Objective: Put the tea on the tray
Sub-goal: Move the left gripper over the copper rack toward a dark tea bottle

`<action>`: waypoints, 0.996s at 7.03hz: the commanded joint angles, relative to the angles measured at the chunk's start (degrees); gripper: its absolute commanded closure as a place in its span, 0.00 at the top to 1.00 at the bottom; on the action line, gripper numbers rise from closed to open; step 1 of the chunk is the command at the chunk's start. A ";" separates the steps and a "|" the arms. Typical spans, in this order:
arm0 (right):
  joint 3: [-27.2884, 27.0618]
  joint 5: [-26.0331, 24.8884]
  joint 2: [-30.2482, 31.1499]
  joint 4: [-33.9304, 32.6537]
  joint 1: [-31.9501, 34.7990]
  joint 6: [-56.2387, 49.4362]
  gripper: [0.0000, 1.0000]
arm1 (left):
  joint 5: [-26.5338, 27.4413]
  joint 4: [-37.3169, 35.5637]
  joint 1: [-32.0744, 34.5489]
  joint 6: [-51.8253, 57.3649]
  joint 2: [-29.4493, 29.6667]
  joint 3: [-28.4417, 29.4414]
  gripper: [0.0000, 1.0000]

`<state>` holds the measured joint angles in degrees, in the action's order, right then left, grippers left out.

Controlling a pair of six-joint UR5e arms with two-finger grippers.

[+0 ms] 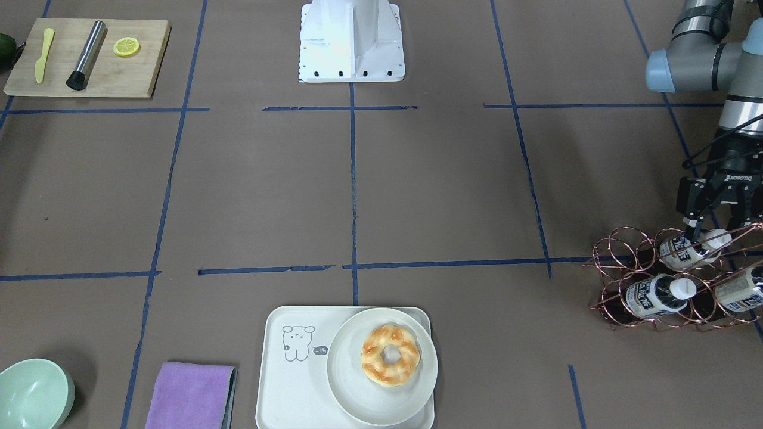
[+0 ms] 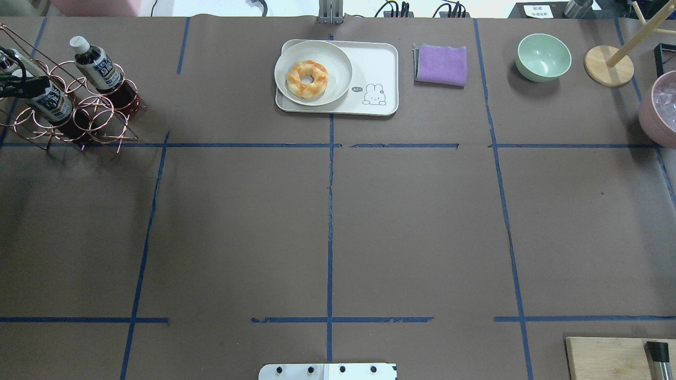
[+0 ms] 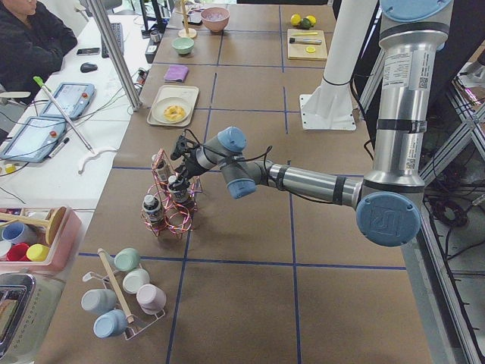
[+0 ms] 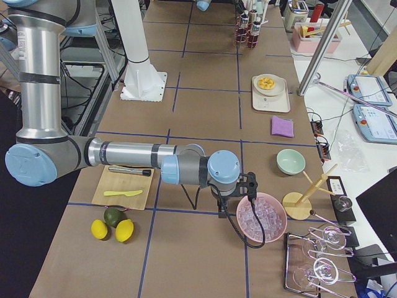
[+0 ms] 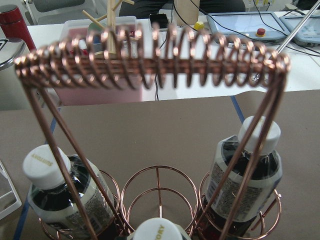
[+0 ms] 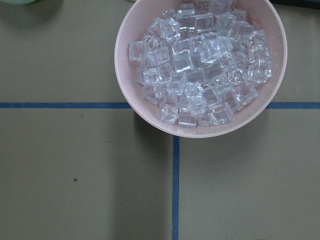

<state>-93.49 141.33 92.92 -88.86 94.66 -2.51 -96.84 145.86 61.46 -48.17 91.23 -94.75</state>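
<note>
Though inverted, SUNTORY atop tea (image 5: 55, 200)

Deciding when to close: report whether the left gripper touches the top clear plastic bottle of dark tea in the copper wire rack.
Cannot tell. The front-facing view shows the left gripper at the tea bottle, but neither contact nor gap is plain.

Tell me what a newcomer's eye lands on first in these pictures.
First, the copper wire rack at the table's left end, which holds three tea bottles; the left gripper is poised over the top one, jaws open. Next, the glazed doughnut on a round plate that sits on the tray, mid-table on the side opposite the robot. Under the right wrist camera, a pink bowl is heaped with ice cubes.
</note>
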 commanded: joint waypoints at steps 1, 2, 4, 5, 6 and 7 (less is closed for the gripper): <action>-0.11 0.09 0.15 0.00 0.00 -0.04 1.00 | 0.08 -0.23 0.24 0.00 0.09 0.09 0.71; -0.11 0.09 0.24 0.00 0.00 -0.04 1.00 | 0.08 -0.23 0.32 0.00 0.09 0.09 0.70; -0.11 0.09 0.33 0.00 0.00 -0.04 1.00 | 0.78 -0.23 0.32 0.00 0.35 0.18 0.68; -0.20 0.09 0.33 0.00 0.00 0.05 1.00 | 0.78 -0.23 0.32 0.00 0.35 0.18 0.67; -0.20 0.09 0.24 0.00 0.00 0.05 1.00 | 0.78 -0.23 0.32 -0.08 0.35 0.18 0.65; -0.11 0.09 0.24 0.00 0.00 -0.04 1.00 | 0.78 -0.23 0.32 -0.08 0.35 0.18 0.62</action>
<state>-93.66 141.42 93.20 -88.86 94.66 -2.49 -96.07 145.63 61.79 -48.22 91.58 -94.57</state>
